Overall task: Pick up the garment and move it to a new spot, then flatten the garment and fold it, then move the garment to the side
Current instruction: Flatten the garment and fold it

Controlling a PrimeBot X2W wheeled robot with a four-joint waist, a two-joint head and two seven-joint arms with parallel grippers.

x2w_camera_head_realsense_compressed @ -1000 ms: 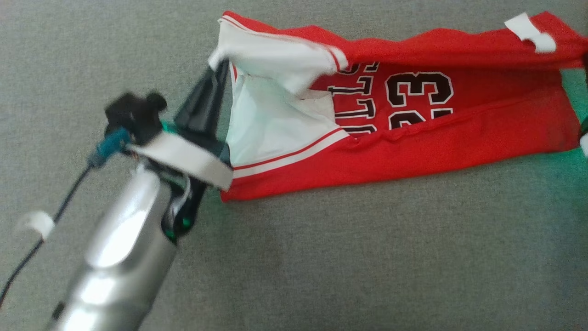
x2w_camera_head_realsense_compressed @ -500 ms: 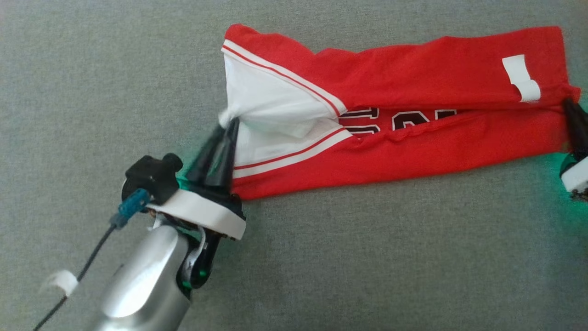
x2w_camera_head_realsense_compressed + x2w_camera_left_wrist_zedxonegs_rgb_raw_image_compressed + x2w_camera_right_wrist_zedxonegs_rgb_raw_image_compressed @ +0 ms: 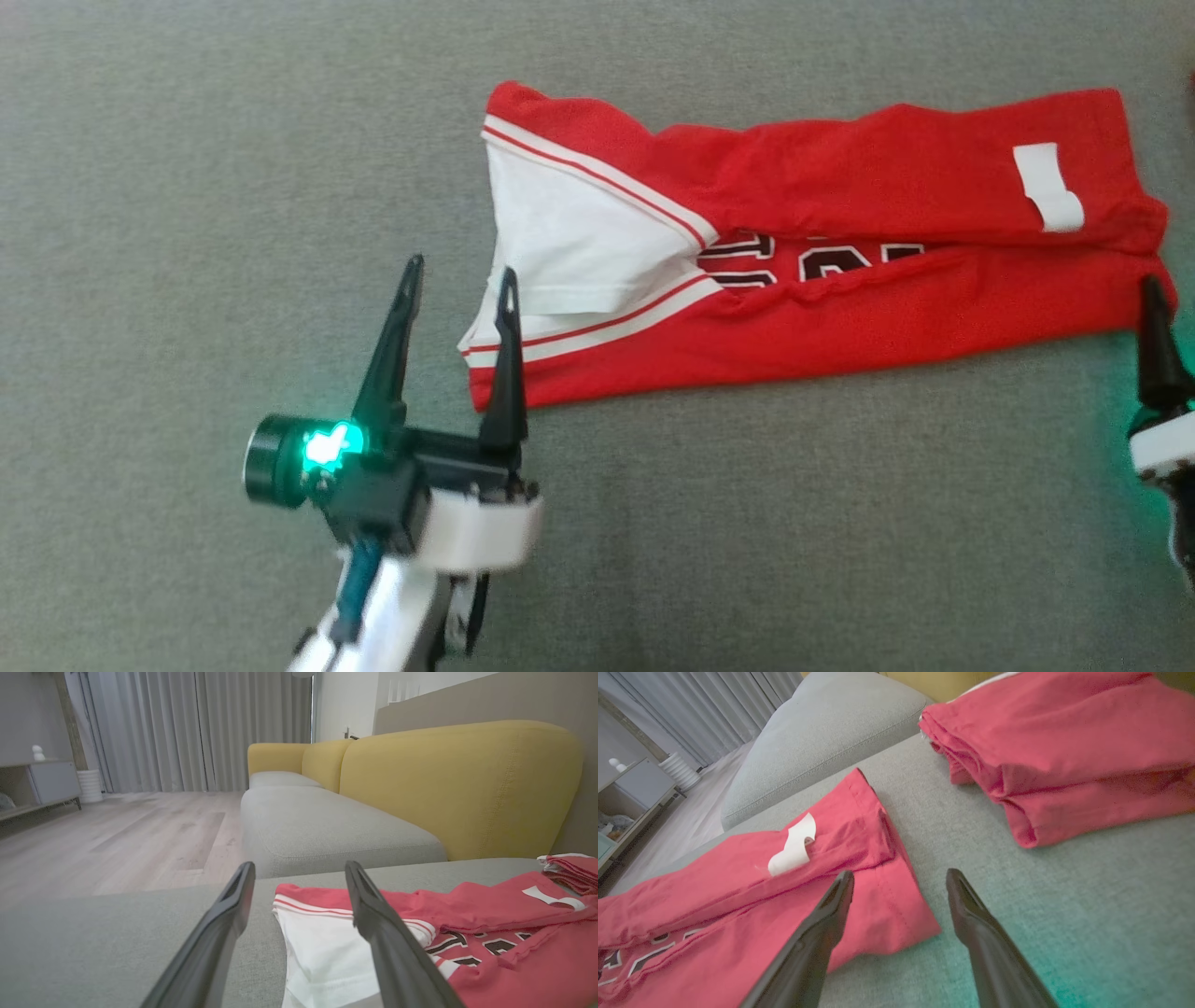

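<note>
The garment (image 3: 840, 243), a red jersey with white trim and black lettering, lies folded lengthwise as a long strip on the grey cushion (image 3: 747, 523). Its white sleeve (image 3: 569, 233) is at the left end and a white label (image 3: 1046, 187) near the right end. My left gripper (image 3: 459, 271) stands open just off the garment's left end, its right finger over the white hem, holding nothing. The left wrist view shows the same gap (image 3: 300, 865) in front of the garment (image 3: 490, 914). My right gripper (image 3: 900, 875) is open at the garment's right corner (image 3: 887, 905); one of its fingers (image 3: 1156, 345) shows at the head view's right edge.
A stack of folded red clothes (image 3: 1064, 742) lies on the cushion just beyond the garment's right end. A yellow sofa back (image 3: 458, 784) runs behind, with another grey seat cushion (image 3: 327, 830) further along. Wooden floor (image 3: 117, 835) lies past the cushion's edge.
Both grippers have opened and let go of the garment. Its lifted upper half has come down beside the lower half, covering most of the lettering. The left gripper has drawn back from the sleeve.
</note>
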